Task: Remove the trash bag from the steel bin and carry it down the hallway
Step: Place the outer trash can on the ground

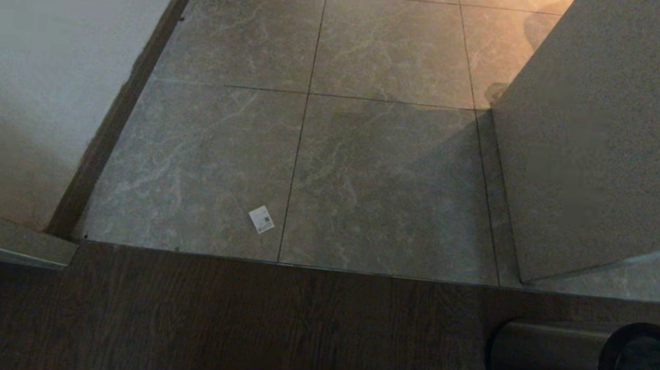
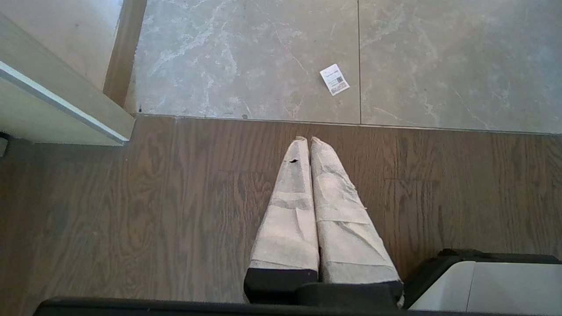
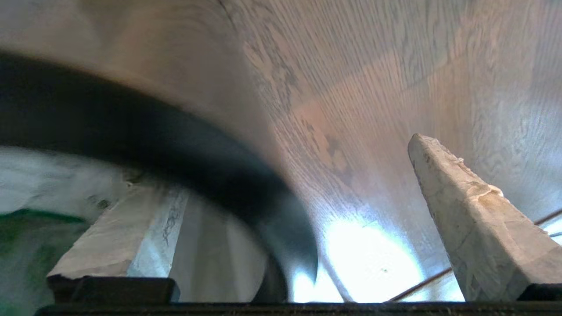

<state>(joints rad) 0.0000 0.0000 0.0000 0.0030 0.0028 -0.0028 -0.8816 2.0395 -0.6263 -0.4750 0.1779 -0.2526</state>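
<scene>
- Dark wood-plank floor [image 1: 199,324] fills the near ground and meets the hallway [image 1: 368,170], a run of glossy grey marble-look tiles between white walls, at a straight seam; a small printed paper slip [image 1: 261,219] lies on the tiles just past that seam.
- Right gripper [image 3: 281,210] is spread wide and holds nothing: one taped finger sits inside the mouth of the steel bin [image 1: 550,367], the other outside it over the wood, so the black rim [image 3: 184,145] passes between the jaws.
- Left gripper [image 2: 306,145] is parked over the wood floor, its two wrapped fingers pressed together on nothing.
- Steel bin stands at the near right corner of the head view (partly cut off by the frame edge), on the wood floor, not on the tiles.
- Trash bag [image 3: 39,210] is inside the bin: white film with green print shows beside the inner finger, and a pale edge shows in the bin's mouth in the head view. What the bag holds cannot be seen.
- Risks, as I judge them: closing here could pinch the hard rim along with the film and lift or tip the light bin; a shallow bite on thin plastic could slip or tear; a bag folded over the rim could drag the bin along.
</scene>
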